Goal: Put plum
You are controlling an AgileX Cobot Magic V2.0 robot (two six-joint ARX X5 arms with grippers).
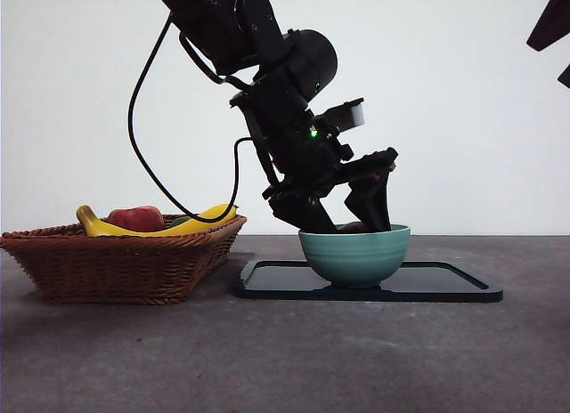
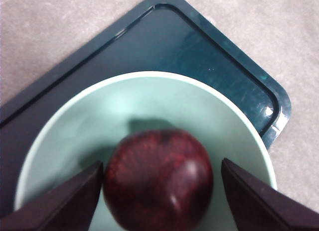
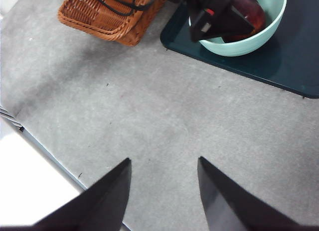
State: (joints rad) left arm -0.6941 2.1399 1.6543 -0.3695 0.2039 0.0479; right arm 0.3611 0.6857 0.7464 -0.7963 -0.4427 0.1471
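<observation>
Grey, faintly speckled worktop fills the foreground of the front view, matte and bare up close, with a plain white wall behind it.

Over on the left, a brown wicker basket sits on that surface, and poking above its rim are a yellow banana and a red apple.

Moving to the middle, a dark tray with a raised rim lies flat just beside the basket, and a pale teal bowl stands on it, toward the basket end of the tray.

Now the action: the left end effector comes down at a slant from the top of the frame, its tips dipped inside the bowl. From the left wrist camera, the plum rests in the bowl's bottom between the two jaws; one jaw sits right against its skin, the other stands clear with a gap, so the jaws are parted and not clamping the fruit.

That plum is round, dark maroon and glossy, with no real long axis to speak of; a shallow darker dimple shows near its top, facing roughly upward.

Far right, the right end effector hovers high over bare worktop, well apart from the tray, jaws spread and holding nothing.
</observation>
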